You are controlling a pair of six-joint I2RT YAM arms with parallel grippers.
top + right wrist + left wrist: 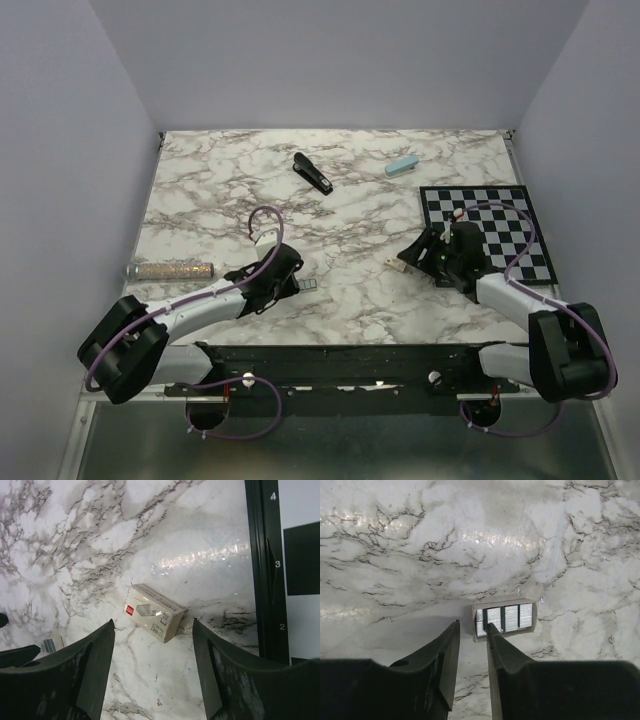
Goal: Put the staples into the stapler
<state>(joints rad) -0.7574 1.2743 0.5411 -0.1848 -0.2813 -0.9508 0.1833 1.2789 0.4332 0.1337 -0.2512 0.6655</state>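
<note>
A black stapler (313, 173) is shown lying on a marbled desk (350, 320). Well apart from the stapler, on its near side, the staples (503, 618) are laid in a small white tray (504, 602). The left end effector (471, 627) is held at the tray's end, parted only narrowly, with nothing gripped. Nearer than the stapler and to its right, the right end effector (152, 622) is spread wide, empty, with a small cardboard box (152, 611) lying just ahead of its fingers.

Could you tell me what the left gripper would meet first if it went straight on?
Probably the staples, lying in their small white tray just ahead of the left gripper. How far off they are is hard to judge.
</note>
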